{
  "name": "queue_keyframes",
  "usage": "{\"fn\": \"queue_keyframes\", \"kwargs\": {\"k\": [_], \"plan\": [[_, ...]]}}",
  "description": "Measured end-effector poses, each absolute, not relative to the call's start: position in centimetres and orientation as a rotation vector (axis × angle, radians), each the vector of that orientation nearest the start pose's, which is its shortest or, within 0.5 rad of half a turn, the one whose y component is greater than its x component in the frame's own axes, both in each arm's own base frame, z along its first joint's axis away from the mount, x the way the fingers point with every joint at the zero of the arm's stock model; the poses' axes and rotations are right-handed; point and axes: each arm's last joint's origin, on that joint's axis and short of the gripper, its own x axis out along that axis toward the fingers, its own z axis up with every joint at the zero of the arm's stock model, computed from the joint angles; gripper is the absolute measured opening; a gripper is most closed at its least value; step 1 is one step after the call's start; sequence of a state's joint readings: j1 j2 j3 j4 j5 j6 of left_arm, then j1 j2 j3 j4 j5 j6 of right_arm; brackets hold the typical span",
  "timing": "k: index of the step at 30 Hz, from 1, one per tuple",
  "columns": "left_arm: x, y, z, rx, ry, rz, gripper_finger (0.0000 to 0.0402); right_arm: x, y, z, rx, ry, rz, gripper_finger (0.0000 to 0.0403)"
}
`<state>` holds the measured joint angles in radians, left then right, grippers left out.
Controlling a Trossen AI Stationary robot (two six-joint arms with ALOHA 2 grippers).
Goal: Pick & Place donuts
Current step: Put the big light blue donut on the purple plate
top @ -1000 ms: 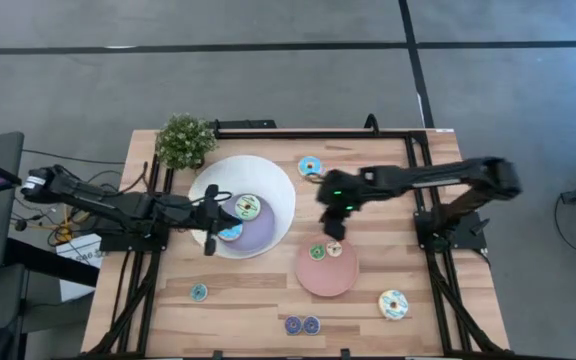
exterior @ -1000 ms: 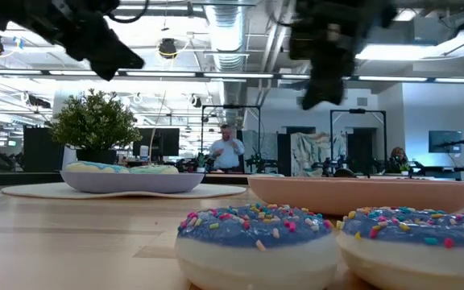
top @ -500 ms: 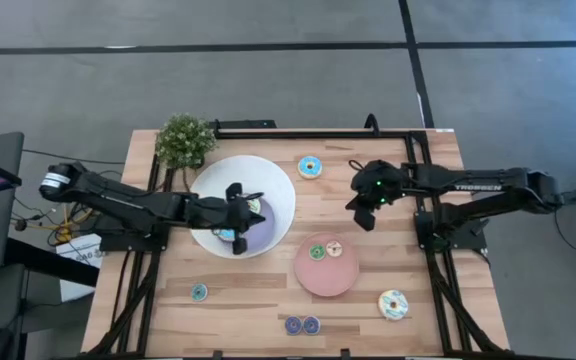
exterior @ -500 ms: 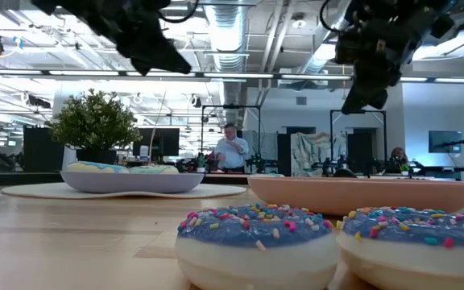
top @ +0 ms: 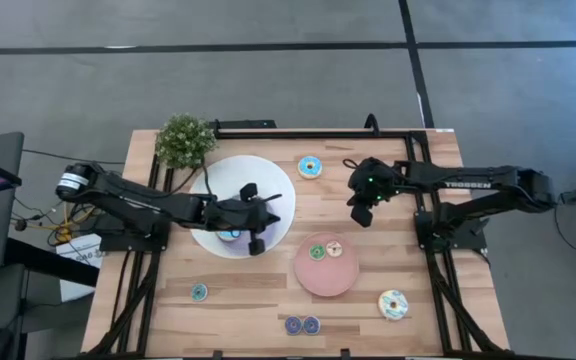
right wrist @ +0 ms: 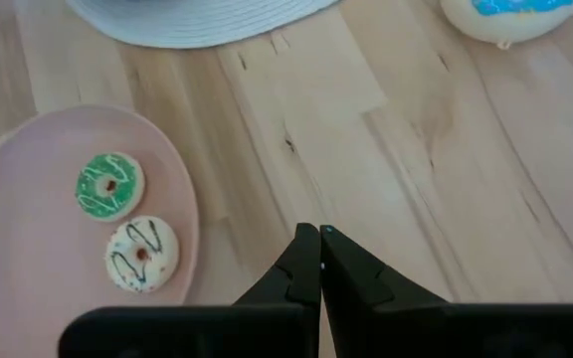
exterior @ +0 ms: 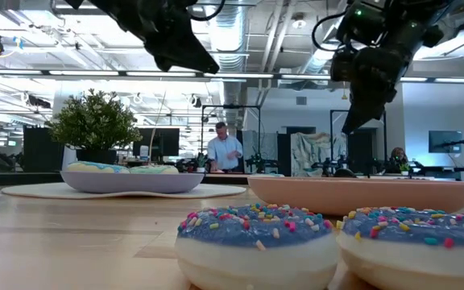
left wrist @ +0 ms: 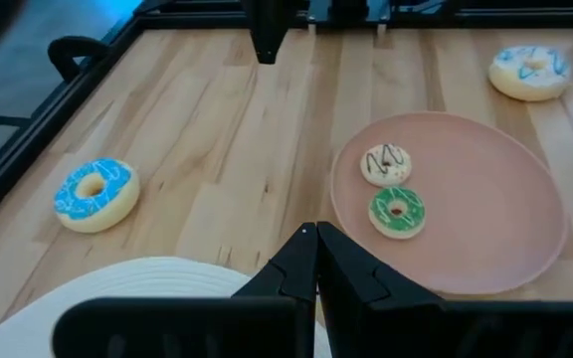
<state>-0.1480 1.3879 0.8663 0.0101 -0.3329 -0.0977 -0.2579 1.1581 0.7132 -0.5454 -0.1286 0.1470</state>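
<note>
My left gripper (top: 258,232) is shut and empty, hovering over the right part of the purple bowl (top: 278,185); its arm hides most of the bowl's donuts, though a blue one (top: 230,235) peeks out. My right gripper (top: 360,207) hangs shut and empty beyond the far right of the pink plate (top: 326,282). A green donut (top: 317,252) and a white donut (top: 334,248) lie flat on the plate. Loose on the table lie a blue donut (top: 310,167), a small blue one (top: 199,292), two purple ones (top: 302,325) and a cream-and-blue one (top: 393,303).
A potted plant (top: 184,140) stands at the far left corner, next to the bowl. A black frame (top: 420,200) runs along the table's far and right edges. Bare wood lies between the bowl and the plate and along the near left. A person (exterior: 218,151) stands in the room behind.
My left gripper has travelled rightward across the bowl, from its left rim to its right part, and now covers the donuts inside. My right gripper has drawn away from above the plate toward the far right. The green and white donuts have stayed on the plate.
</note>
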Motion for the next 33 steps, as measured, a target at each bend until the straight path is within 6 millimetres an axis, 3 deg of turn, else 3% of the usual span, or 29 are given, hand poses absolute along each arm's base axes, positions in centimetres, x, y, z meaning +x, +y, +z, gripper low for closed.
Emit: {"fn": "queue_keyframes", "kwargs": {"k": [7,16,28,33], "plan": [[30.5,-2.5,25.5,0.016,0.469,0.254,0.0000,20.8,-5.1,21.2,0.305,0.978,-0.178,0.0001],[34.8,0.2,26.8,0.077,0.453,0.308,0.0000,20.2,-4.9,21.4,0.266,0.976,-0.155,0.0001],[40.5,4.2,27.6,0.062,0.424,0.425,0.0004,15.6,-4.6,20.5,0.303,0.838,-0.217,0.0001],[41.5,7.3,27.2,-0.094,0.459,0.407,0.0052,14.7,-4.3,21.5,0.297,0.750,-0.219,0.0001]]}}
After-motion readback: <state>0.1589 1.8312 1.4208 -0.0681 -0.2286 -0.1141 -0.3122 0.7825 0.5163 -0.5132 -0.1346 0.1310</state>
